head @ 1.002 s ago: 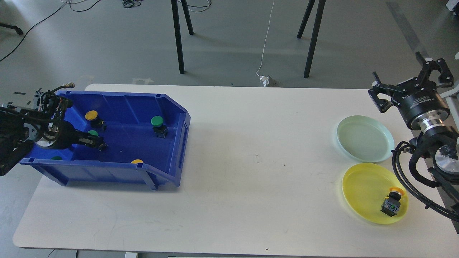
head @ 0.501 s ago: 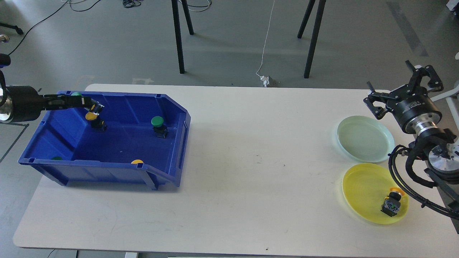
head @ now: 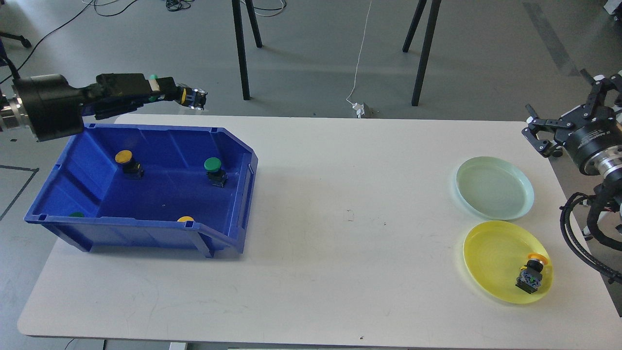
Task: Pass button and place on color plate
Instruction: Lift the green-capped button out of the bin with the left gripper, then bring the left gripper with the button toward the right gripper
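My left gripper [head: 170, 91] is shut on a green button [head: 192, 96] and holds it in the air above the far rim of the blue bin [head: 146, 128]. The button's green cap peeks out between the fingers and its dark body sticks out to the right. In the bin lie a yellow button [head: 124, 157], a green button [head: 213, 166], and two more half hidden behind the near wall. My right gripper [head: 568, 111] is open and empty beyond the pale green plate [head: 494, 187]. The yellow plate [head: 491, 250] holds a yellow button [head: 532, 275].
The bin stands at the table's left end, the two plates at the right end. Black stand legs [head: 240, 48] and a white cable [head: 362, 48] are on the floor behind the table. My right arm's cables [head: 583, 243] hang beside the yellow plate.
My left gripper has risen out of the bin with the green button and swung up and right above the far rim. My right gripper has moved only a little to the right.
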{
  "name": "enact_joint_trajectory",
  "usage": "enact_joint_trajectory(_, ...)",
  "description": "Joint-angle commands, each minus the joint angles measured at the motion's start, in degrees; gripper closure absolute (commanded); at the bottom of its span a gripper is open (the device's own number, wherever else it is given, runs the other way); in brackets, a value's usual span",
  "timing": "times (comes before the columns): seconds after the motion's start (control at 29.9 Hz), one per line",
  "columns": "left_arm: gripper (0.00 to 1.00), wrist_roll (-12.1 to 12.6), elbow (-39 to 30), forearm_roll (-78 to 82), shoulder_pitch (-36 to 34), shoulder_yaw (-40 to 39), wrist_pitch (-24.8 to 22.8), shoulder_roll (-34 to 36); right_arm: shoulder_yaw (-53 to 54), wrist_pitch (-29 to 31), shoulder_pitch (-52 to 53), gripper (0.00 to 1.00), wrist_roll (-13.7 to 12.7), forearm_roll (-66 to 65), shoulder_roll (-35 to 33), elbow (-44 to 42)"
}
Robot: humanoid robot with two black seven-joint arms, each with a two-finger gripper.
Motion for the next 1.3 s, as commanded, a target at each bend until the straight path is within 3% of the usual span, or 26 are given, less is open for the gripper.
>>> enact_joint_trajectory(0.0, 0.88, 0.0, 0.7, -2.98, -0.09, -1.02, 0.01, -9.56, -4.71, 0.16, 0.0, 0.01, -0.79, -9.6, -0.25, 5.06)
enact_joint_trajectory(0.2, 0.88, 0.0, 6.15, -2.45, 0.52, -0.5, 0.23, -20.13, -9.47, 1.04, -0.09, 0.0, -1.14, -18.42, 1.68, 9.2)
enact_joint_trajectory(0.37, 0.88, 0.0, 7.82, -0.79, 3.07, -0.32, 1.29, -22.42, -9.91, 8.85, 1.92, 0.01, -1.4, -17.81, 8.36, 9.11)
enact_joint_trajectory(0.53, 0.87, 0.0, 7.91, 0.01, 3.52, -0.15, 1.55, -22.69, -20.27, 14.04, 11.76, 0.0, -1.67, -11.94, 13.28, 7.28)
enact_joint_trajectory(0.63, 0.87, 0.0, 7.91, 0.71, 3.52, -0.15, 1.55, -22.69, -23.09, 15.89, 15.63, 0.0, -3.42, -8.24, 15.65, 4.73)
enact_joint_trajectory(0.73, 0.87, 0.0, 8.0, 0.71, 3.52, -0.06, 1.55, -22.69, -23.62, 16.42, 17.75, 0.0, -4.48, -7.79, 18.46, 2.44)
enact_joint_trajectory(1.27, 0.87, 0.0, 8.09, 0.71, 3.43, -0.06, 1.55, -22.78, -24.33, 16.51, 20.65, 0.01, -4.74, -7.0, 29.72, -6.44)
